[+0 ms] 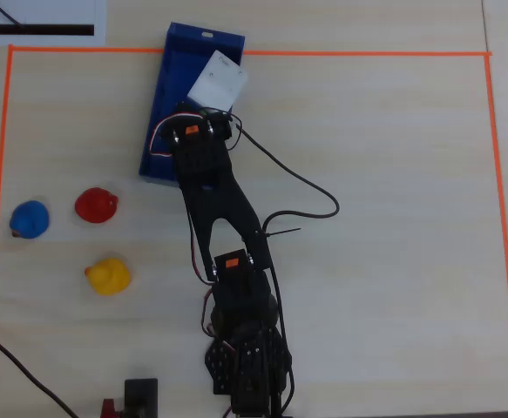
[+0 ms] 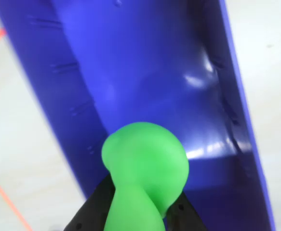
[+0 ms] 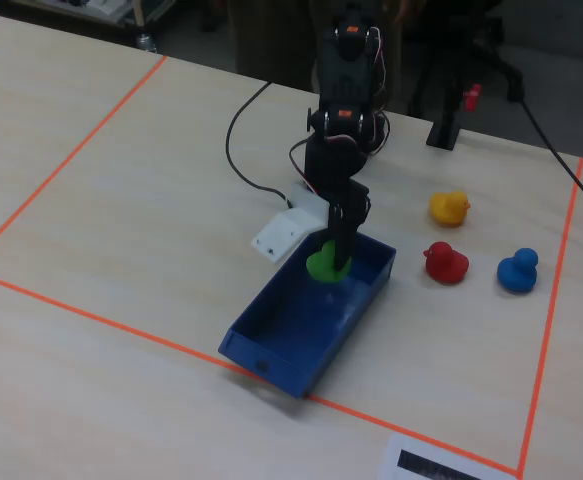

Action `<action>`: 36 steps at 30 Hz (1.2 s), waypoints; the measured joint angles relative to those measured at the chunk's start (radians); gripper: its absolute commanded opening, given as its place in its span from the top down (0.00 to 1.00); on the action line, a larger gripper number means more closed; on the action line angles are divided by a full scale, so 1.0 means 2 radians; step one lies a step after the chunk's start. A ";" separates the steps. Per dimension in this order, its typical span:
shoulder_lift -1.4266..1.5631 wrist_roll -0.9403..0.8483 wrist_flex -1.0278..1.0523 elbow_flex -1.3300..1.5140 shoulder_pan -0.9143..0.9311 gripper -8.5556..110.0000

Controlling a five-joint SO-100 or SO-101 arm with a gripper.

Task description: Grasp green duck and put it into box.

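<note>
End effector [image 2: 139,211] clamps green duck [image 2: 145,168] over box [image 2: 145,72] | overhead hides duck

Inside the box [image 3: 271,345], bare blue floor from the held green duck [image 3: 324,264] to the far short end, low walls [image 2: 68,96] close on both long sides in the wrist view. In the fixed view, open tabletop [image 3: 151,170] left of the box; to the right, red duck [image 3: 445,262], blue duck [image 3: 517,270] and yellow duck [image 3: 449,207] clustered near, apart from the box wall. Black cable [image 1: 297,178] looping across the table beside the arm in the overhead view.
</note>
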 measured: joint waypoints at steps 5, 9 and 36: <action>-0.018 0.001 -0.041 0.034 -0.002 0.77; -0.021 0.000 -0.040 0.034 -0.003 0.64; 0.590 -0.119 0.135 -0.149 0.047 0.93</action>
